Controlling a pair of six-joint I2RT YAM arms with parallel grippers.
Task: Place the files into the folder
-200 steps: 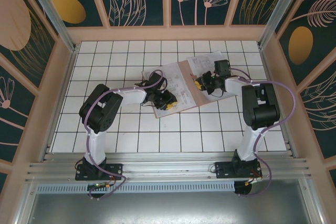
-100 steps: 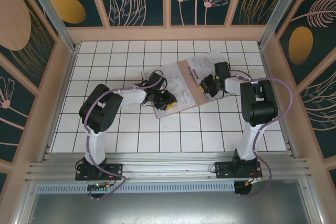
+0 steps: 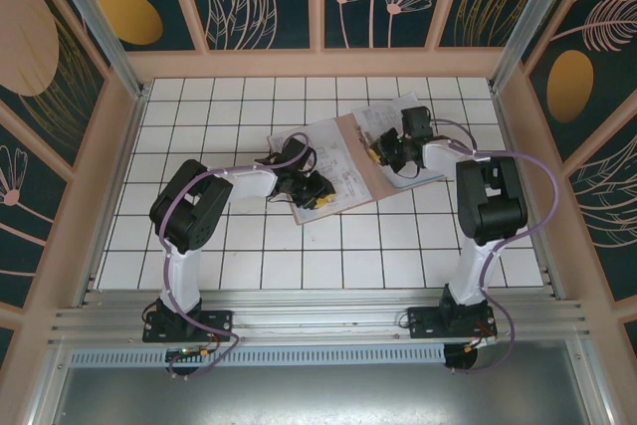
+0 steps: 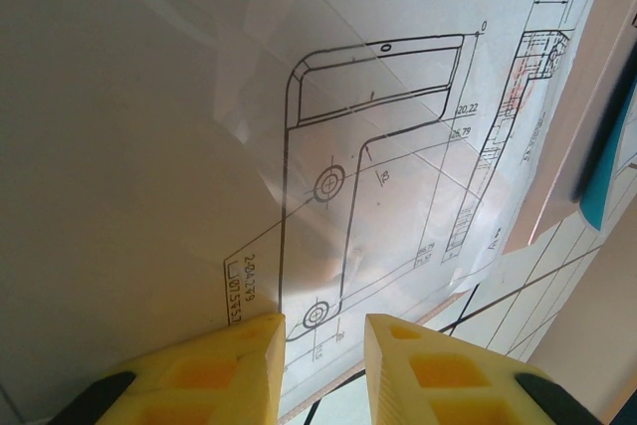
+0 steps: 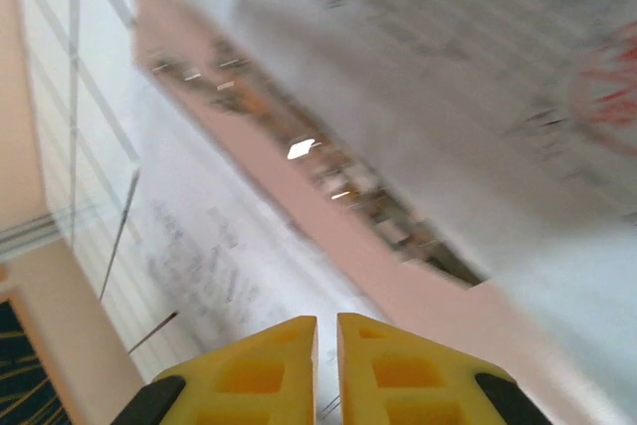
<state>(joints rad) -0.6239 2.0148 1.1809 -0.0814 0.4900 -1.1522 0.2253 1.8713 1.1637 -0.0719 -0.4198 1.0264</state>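
The folder [image 3: 360, 146] lies open on the bench [image 3: 249, 246] with the files [image 3: 333, 161] on it. One printed sheet is on its left half, and others on the right half jut past its far edge. A teal sheet [image 4: 600, 186] shows beside the folder's edge.

The left claw [image 4: 323, 330] stands a little spread at the near edge of the left sheet, with nothing plainly pinched. The right claw [image 5: 326, 330] is pressed almost together low over the right-hand papers. That view is smeared, so we cannot tell whether paper is caught in it.

We think the main risk is thin paper buckling or creasing if a claw pushes it instead of lifting it. A drag could also slide the light folder along with the sheet. The jutting sheets may end up outside when the cover closes. Two stacked sheets could also part, leaving one behind.

On the drawing we read the dimensions "15,75", "14", "20,22" and "26,79"; the rest of the print is too small. A red stamp [image 5: 607, 87] is blurred beyond reading. The folder bears no marking.
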